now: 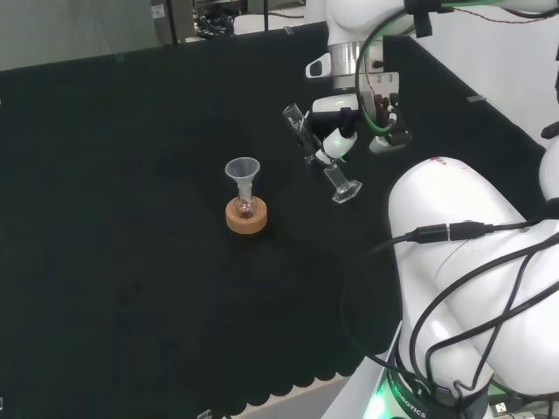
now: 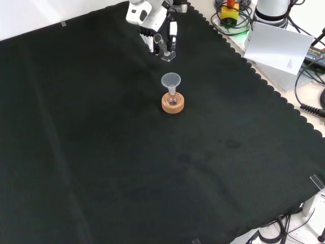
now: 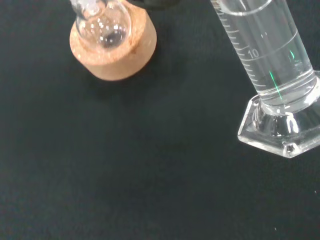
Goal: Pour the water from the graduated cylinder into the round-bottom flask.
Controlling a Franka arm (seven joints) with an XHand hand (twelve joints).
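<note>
Graduated cylinder (image 1: 321, 157) is sitting in the hand (image 1: 336, 131), whose fingers are wrapping round its tube, and it's leaning over with the mouth pointing up and to the left in the head view. It's hanging off the table (image 1: 113, 218), right of the flask there. It's clear, with a hexagonal foot (image 3: 280, 131) and white scale marks running up the side; a "10" is showing in the wrist view. Round-bottom flask (image 3: 102, 27) is resting on a cork ring (image 1: 246, 216), wearing that clear funnel in its neck, well apart from the cylinder.
</note>
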